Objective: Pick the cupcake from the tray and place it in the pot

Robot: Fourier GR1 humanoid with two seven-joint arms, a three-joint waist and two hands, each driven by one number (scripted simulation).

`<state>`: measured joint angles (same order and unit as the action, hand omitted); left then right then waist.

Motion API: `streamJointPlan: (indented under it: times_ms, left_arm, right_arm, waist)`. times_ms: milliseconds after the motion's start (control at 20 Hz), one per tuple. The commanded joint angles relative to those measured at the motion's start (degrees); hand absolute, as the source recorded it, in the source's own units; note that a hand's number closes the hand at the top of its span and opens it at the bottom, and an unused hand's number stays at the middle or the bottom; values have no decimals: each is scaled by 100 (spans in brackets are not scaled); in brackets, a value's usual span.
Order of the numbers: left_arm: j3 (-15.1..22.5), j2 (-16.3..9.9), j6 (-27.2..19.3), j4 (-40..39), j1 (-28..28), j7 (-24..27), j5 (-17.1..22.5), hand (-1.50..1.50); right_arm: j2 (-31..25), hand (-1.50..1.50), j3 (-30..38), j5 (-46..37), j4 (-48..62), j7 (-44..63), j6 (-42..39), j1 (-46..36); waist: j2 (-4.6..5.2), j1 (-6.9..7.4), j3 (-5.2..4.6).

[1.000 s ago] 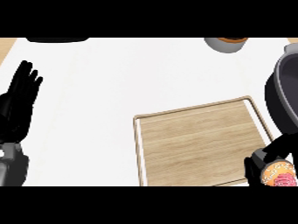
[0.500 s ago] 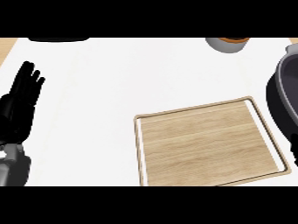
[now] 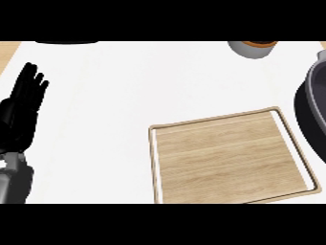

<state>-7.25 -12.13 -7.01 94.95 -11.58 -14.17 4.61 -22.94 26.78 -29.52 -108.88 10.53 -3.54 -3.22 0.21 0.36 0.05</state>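
Wooden tray point(image 3: 229, 160) sits bare on white desk point(image 3: 158, 81), dark pot point(image 3: 324, 112) at rt edge. Cupcake not visible. Left hand point(image 3: 17, 119) rests at left edge, fingers point(image 3: 31, 83) straight, close together, holding nothing.

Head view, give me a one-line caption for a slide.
Bare wooden tray beside the dark pot at the right edge; left hand rests open at left, cupcake and right hand out of view.

No readable text, labels, brands or numbers anywhere: tray point(image 3: 229, 160), pot point(image 3: 324, 112) and the cup point(image 3: 252, 48) at top are all unmarked.
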Motion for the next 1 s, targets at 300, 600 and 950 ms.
streamJointPlan:
  times_ms: [300,600,950]
  left_arm:
    - [336,333,-159,-16,102,145,-283,0]
    - [132,163,-20,-78,-56,121,-143,0]
    - [-11,28,186,-44,-57,-12,66,0]
  right_arm:
    - [-723,150,-98,-1642,3421,-1371,1553,-1101]
    - [-756,150,84,-1218,5573,-2193,1766,-1881]
    - [-878,-150,326,-541,6933,-2925,911,-2323]
  waist:
    - [11,72,2]
    - [30,115,9]
    - [19,87,10]
